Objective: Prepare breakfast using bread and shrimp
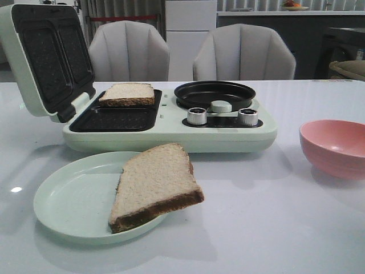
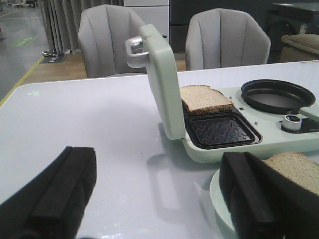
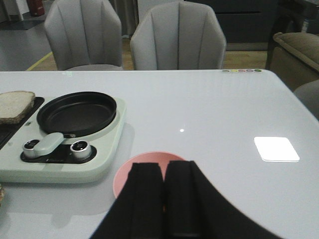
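Note:
One bread slice (image 1: 128, 94) lies on the far part of the open sandwich maker's (image 1: 171, 138) dark grill plate; it also shows in the left wrist view (image 2: 205, 98) and the right wrist view (image 3: 15, 104). The second bread slice (image 1: 155, 182) leans over the right rim of a pale green plate (image 1: 68, 200). No shrimp is clearly visible. My left gripper (image 2: 157, 164) is open and empty, well above the table left of the plate. My right gripper (image 3: 164, 167) is shut, in front of the pink bowl (image 3: 124, 177); a thin orange speck shows in the slit between its fingers.
The maker's lid (image 1: 45, 57) stands open at the left. A round black pan (image 1: 215, 93) and two silver knobs (image 1: 197, 116) sit on its right half. The pink bowl (image 1: 336, 145) stands at the right. Two grey chairs (image 1: 130, 51) stand behind the table.

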Motion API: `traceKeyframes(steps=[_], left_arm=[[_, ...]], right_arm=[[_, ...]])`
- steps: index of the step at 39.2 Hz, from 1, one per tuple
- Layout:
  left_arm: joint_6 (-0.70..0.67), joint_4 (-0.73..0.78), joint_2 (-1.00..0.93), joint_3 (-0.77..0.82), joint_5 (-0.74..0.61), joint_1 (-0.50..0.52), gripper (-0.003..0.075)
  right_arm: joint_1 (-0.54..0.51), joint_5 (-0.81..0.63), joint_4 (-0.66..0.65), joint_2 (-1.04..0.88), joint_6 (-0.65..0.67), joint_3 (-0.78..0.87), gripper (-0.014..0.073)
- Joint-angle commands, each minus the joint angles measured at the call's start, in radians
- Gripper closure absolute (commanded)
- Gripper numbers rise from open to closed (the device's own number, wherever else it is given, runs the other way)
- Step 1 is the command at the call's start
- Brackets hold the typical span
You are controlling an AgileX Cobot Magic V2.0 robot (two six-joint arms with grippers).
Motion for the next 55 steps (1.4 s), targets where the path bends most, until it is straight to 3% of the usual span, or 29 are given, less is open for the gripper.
traceKeyframes(steps=[1,8,14,26,32,41,55], left_arm=[[0.001,0.021,0.015,-0.027,-0.077,-0.008,0.0155],[0.001,0.021,0.015,-0.027,-0.077,-0.008,0.0155],[0.001,0.021,0.015,-0.027,-0.077,-0.008,0.0155],[0.001,0.021,0.015,-0.027,-0.077,-0.008,0.0155],[0.001,0.021,0.015,-0.027,-0.077,-0.008,0.0155],[0.001,0.021,0.015,-0.027,-0.077,-0.008,0.0155],[0.001,0.021,0.015,-0.027,-0.077,-0.008,0.0155]], right_arm=[[0.011,-0.059,0.013,0.024,0.002,-0.033,0.0415],[0.011,-0.143,0.094,0.101,0.002,-0.044,0.0242],[0.017,-0.099,0.213,0.216,0.001,-0.105,0.0134],[0.144,0.143,0.295,0.555,0.001,-0.356,0.0137],[0.220,0.148,0.435,0.748,-0.019,-0.451,0.0137],[0.324,0.153,0.540,0.983,-0.054,-0.540,0.0137],[0.339,0.144,0.746,1.242,-0.190,-0.627,0.0137]])
